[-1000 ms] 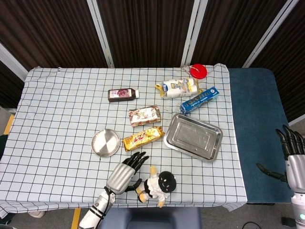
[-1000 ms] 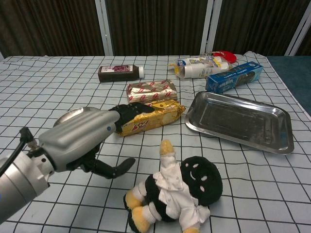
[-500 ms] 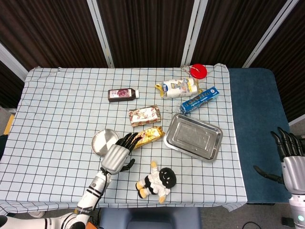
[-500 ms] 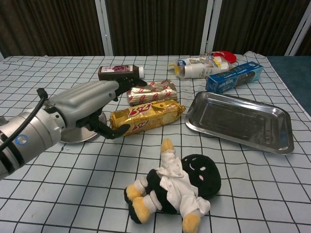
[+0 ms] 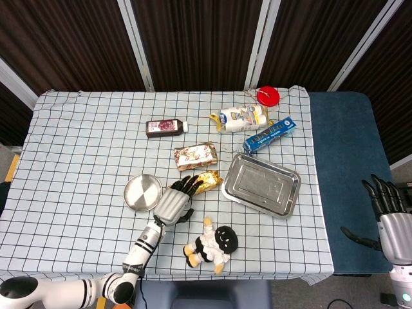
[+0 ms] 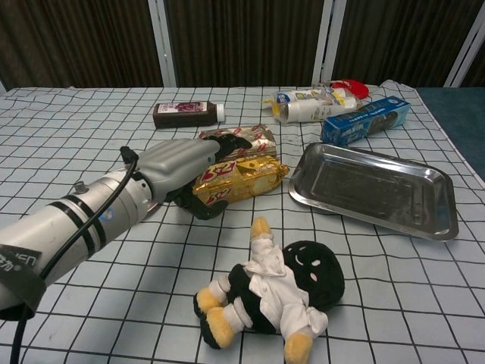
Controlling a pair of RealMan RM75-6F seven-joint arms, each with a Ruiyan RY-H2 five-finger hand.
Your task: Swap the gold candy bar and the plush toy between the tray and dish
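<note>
**Over the candy bar: left hand arrives, grasp not confirmed**

Leftmost of the task's things, the dish [image 5: 143, 192] sits bare on the checked cloth [image 5: 71, 154]. Just right of it, the left hand [image 5: 175, 201] lies over the near end of the candy bar [image 5: 207, 179], fingers spread along the gold wrapper. In the chest view the hand [image 6: 186, 171] covers the bar's left end, with dark fingertips [image 6: 231, 142] on top. Whether it has closed on the bar, I cannot tell.

The bar's long axis runs left to right, rising slightly toward the tray [image 5: 261, 185], and the hand reaches along that axis from the dish side. Bar and tray lie just beside each other. That suits a lift and a short carry back left to the dish.

Below the bar, the plush toy [image 5: 212, 246] lies on its back on the cloth, near the front edge, in neither container. The tray holds nothing.

Far right, off the table, the right hand [image 5: 390, 212] hangs with fingers apart, holding nothing, well away from everything. The left hand is clearly the nearer one.
</note>
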